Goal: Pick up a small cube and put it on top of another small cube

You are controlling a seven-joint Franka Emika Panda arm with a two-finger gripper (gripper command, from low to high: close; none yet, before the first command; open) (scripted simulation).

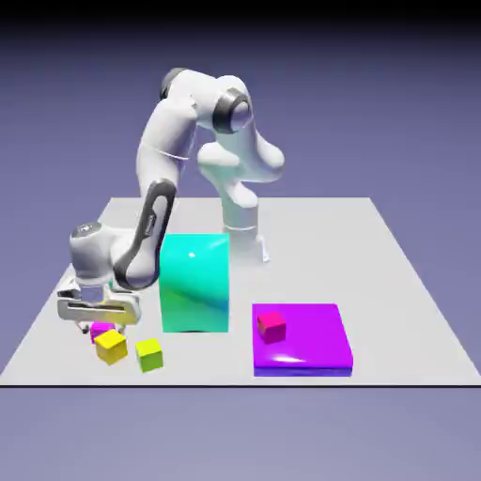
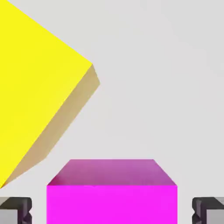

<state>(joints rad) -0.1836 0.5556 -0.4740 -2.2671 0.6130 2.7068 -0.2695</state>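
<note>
A small magenta cube (image 2: 112, 192) sits on the table between my two fingertips, large at the bottom of the hand view. A narrow gap shows on each side of it, so my gripper (image 2: 112, 211) stands open around it without touching. In the exterior view the gripper (image 1: 98, 318) is low over the table's left front, and only a sliver of the magenta cube (image 1: 100, 329) shows under it. A yellow cube (image 1: 111, 346) lies just in front of it and also fills the upper left as the yellow cube (image 2: 35, 83) in the hand view. A yellow-green cube (image 1: 148, 354) lies beside that.
A tall teal block (image 1: 195, 282) stands just to the exterior view's right of the hand. Farther right lies a flat purple slab (image 1: 302, 346) with a small crimson cube (image 1: 271, 325) on it. The grey table (image 1: 395, 282) ends close in front of the cubes.
</note>
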